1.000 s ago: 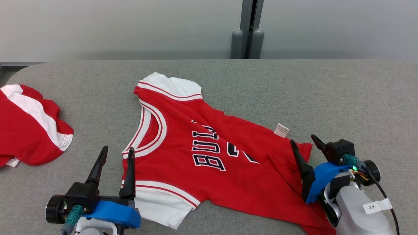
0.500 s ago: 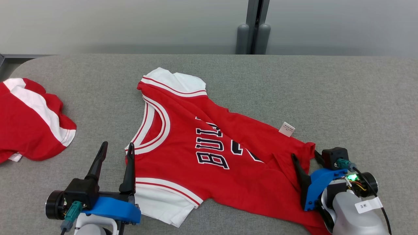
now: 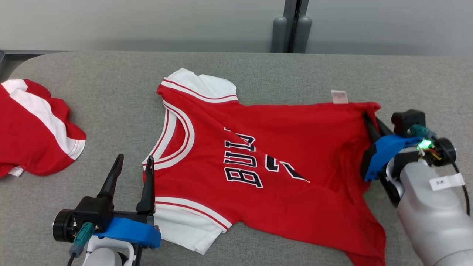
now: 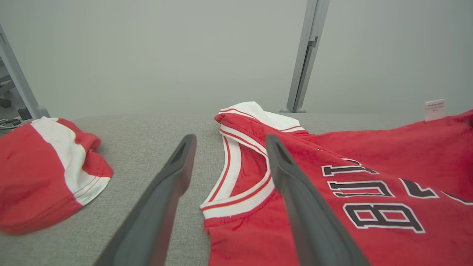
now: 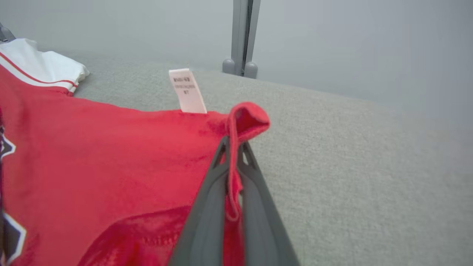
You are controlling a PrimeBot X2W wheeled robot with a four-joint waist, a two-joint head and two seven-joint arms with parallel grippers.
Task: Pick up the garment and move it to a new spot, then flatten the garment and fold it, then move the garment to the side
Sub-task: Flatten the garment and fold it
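Note:
The garment (image 3: 258, 159) is a red jersey with white trim and dark lettering, spread across the grey table (image 3: 111, 74). Its neckline faces left and its hem points right. My right gripper (image 3: 370, 119) is shut on the far hem corner, and the right wrist view shows red cloth pinched between the fingers (image 5: 207, 207) with the corner (image 5: 245, 120) poking out above. A white care tag (image 3: 339, 96) sticks up beside it. My left gripper (image 3: 133, 162) stands open at the neckline, one finger (image 4: 295, 199) over the red cloth, the other (image 4: 162, 199) over bare table.
A second red and white garment (image 3: 33, 129) lies crumpled at the table's left edge. A grey post (image 3: 293, 26) stands behind the table's far edge. Bare grey surface runs along the far side and to the right of the jersey.
My right gripper shut on the hem corner and drew it away to the far right, stretching the jersey out. The care tag went along. The left gripper stayed put; the head camera shifted slightly.

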